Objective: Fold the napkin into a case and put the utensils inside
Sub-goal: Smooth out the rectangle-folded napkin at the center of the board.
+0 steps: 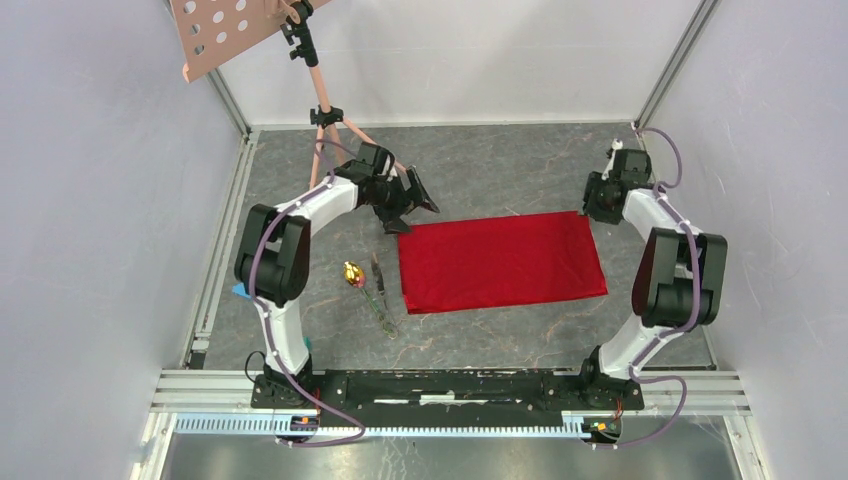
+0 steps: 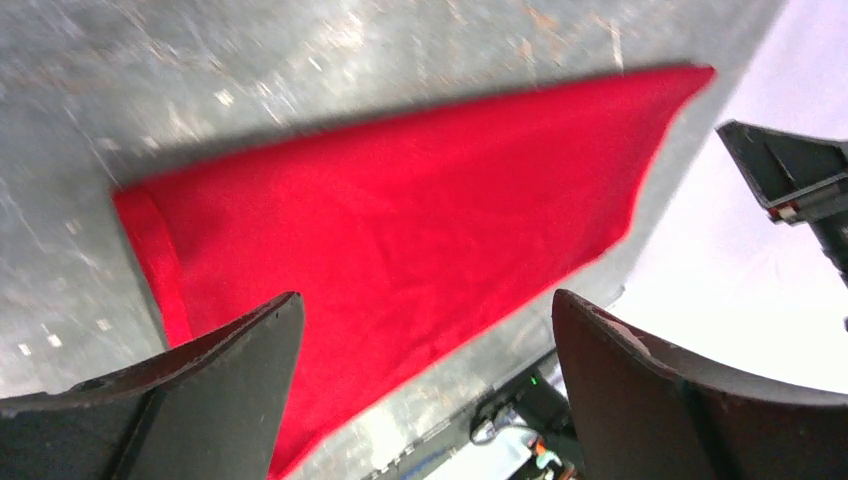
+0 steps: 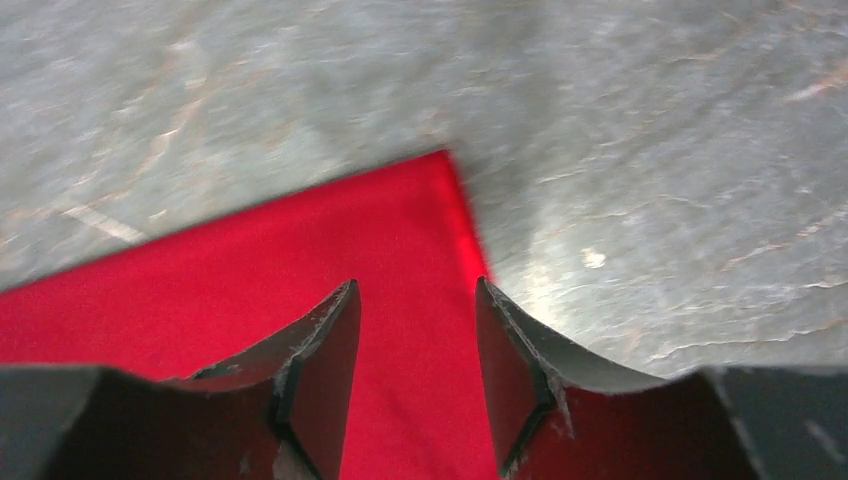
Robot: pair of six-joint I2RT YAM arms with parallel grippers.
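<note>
**Operator:** Report the napkin position.

**Technician:** The napkin lies flat on the table as a red rectangle between the two arms. The left wrist view shows a narrow folded strip along one short edge.

**Operator:** Left gripper condition?

**Technician:** The left gripper is released. Its jaws are spread wide with nothing between them, and it hangs over the napkin's far left corner.

**Operator:** Right gripper condition?

**Technician:** The right gripper is released too, with a clear gap between its jaws. It points at the far right corner. It does not touch the cloth.

**Operator:** Utensils?

**Technician:** The utensils lie on the table just left of the napkin, not touching it. They are thin dark pieces with a gold flower beside them.
</note>
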